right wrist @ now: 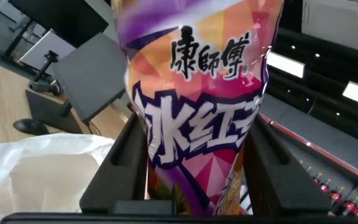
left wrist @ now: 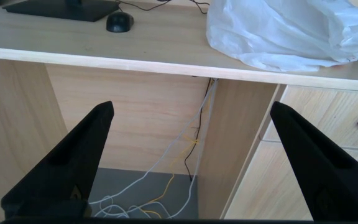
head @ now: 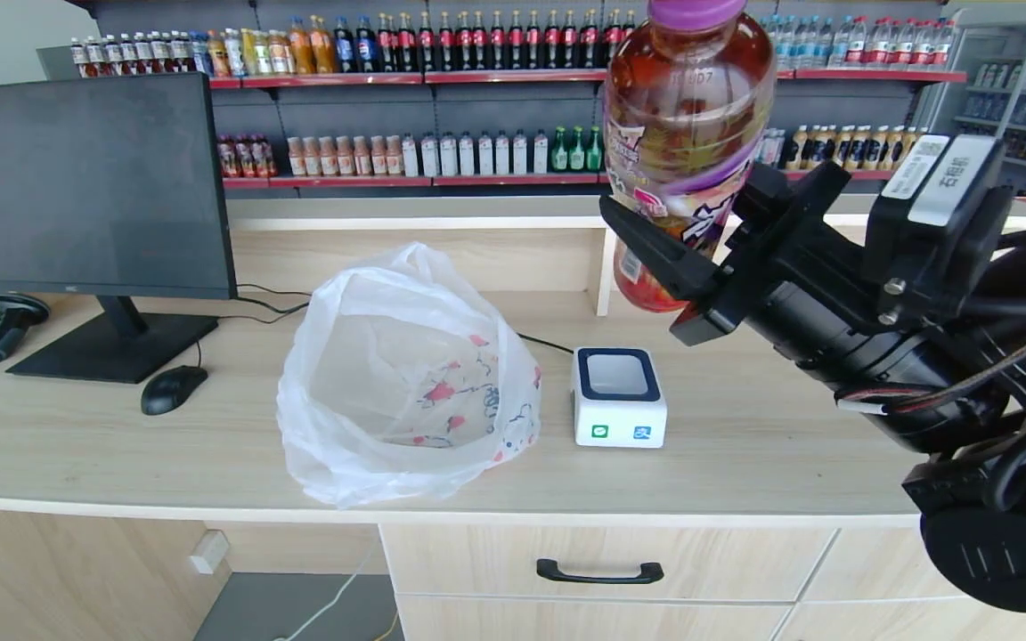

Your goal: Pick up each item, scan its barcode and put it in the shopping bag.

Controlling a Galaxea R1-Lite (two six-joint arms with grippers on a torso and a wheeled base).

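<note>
My right gripper (head: 709, 236) is shut on a tea bottle (head: 687, 116) with a purple cap and a purple-and-orange label, holding it upright high above the counter, to the right of and above the white barcode scanner (head: 619, 396). In the right wrist view the bottle (right wrist: 201, 106) sits between the black fingers (right wrist: 120, 162). The white plastic shopping bag (head: 406, 378) stands open on the counter left of the scanner. My left gripper (left wrist: 191, 162) hangs open above the level of the counter's front edge, with nothing between its fingers; the shopping bag (left wrist: 291, 31) lies ahead of it.
A monitor (head: 85, 187) on its stand, a black mouse (head: 173, 389) and a handheld scanner (head: 5, 325) occupy the counter's left end. A cable runs behind the bag. Drawers with a black handle (head: 599, 572) lie below the counter. Shelves of drinks line the back wall.
</note>
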